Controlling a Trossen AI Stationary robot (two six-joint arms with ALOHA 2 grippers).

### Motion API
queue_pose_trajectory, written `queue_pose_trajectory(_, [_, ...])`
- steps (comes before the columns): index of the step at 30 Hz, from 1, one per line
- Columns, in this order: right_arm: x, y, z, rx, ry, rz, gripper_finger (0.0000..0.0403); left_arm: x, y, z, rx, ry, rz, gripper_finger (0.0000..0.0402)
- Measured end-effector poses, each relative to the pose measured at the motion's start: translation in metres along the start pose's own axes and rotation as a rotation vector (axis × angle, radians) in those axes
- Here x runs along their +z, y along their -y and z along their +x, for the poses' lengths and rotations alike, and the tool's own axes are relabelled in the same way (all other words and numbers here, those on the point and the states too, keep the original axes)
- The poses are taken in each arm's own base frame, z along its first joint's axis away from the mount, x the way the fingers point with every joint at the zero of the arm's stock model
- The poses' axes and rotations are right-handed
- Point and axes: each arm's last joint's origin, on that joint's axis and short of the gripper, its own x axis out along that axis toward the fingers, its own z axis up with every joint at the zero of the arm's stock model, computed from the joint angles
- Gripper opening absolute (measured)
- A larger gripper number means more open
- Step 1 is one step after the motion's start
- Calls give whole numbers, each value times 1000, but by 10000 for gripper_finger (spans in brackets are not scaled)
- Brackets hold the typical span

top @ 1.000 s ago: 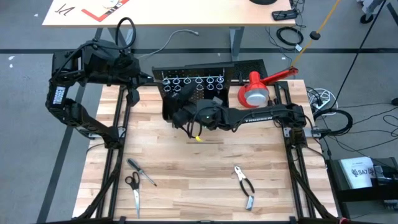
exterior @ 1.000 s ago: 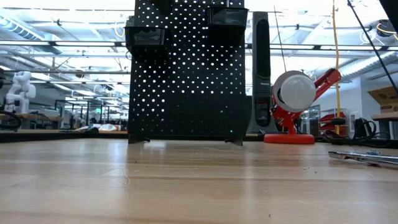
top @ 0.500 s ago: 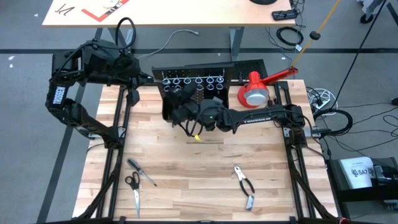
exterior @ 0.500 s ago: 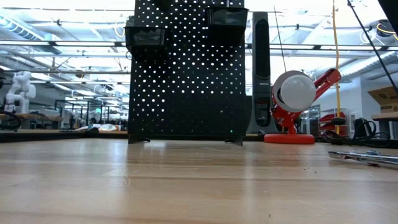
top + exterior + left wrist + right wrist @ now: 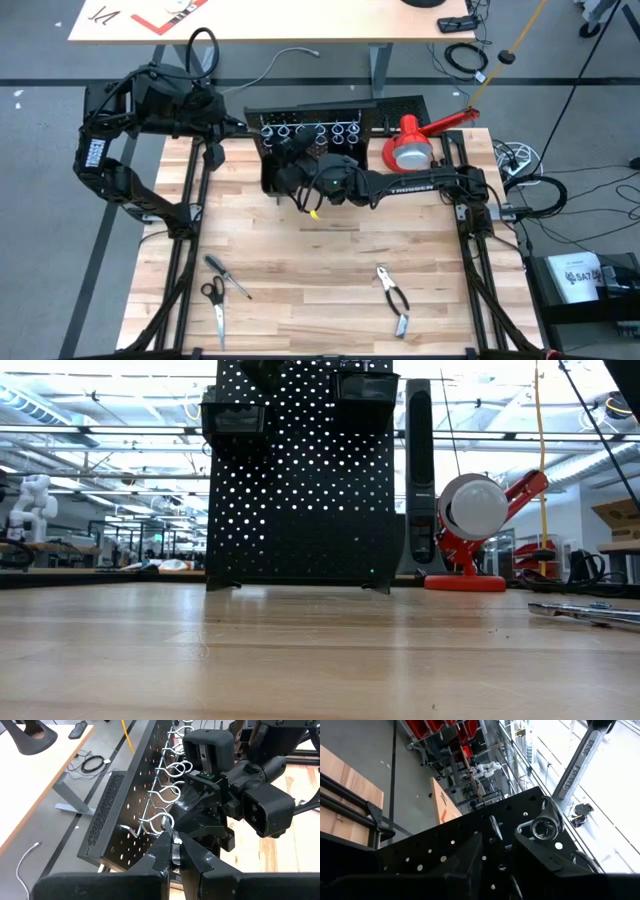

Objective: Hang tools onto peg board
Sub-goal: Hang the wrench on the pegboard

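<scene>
**Right claw at the peg board's rings**

We see the right claw (image 5: 283, 165) at the peg board (image 5: 300, 150) in the frame's upper middle (we cannot tell whether its fingers pinch anything). The left claw (image 5: 172, 851) is closed on a wrench beside the end ring (image 5: 161, 820). Lower left on the bench (image 5: 300, 280) lie scissors (image 5: 214, 300) and a screwdriver (image 5: 228, 276); pliers (image 5: 393, 291) lie lower right.

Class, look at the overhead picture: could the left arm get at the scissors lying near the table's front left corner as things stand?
Not as things stand: the left arm would have to let go of its wrench first. The scissors lie in the open beside the screwdriver, on the left arm's side, nothing over them. The left gripper sits shut on the wrench near the peg board.
</scene>
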Motion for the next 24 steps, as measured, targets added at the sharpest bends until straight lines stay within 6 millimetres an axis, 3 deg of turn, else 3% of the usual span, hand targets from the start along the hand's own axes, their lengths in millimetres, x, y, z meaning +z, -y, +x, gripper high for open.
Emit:
queue_pose_trajectory(8, [0,0,0,3,1,-17,12,0,0,0,0,1,0,22])
queue_pose_trajectory(24, [0,-1,0,22,-3,-41,3,3,-1,0,10,29,7,22])
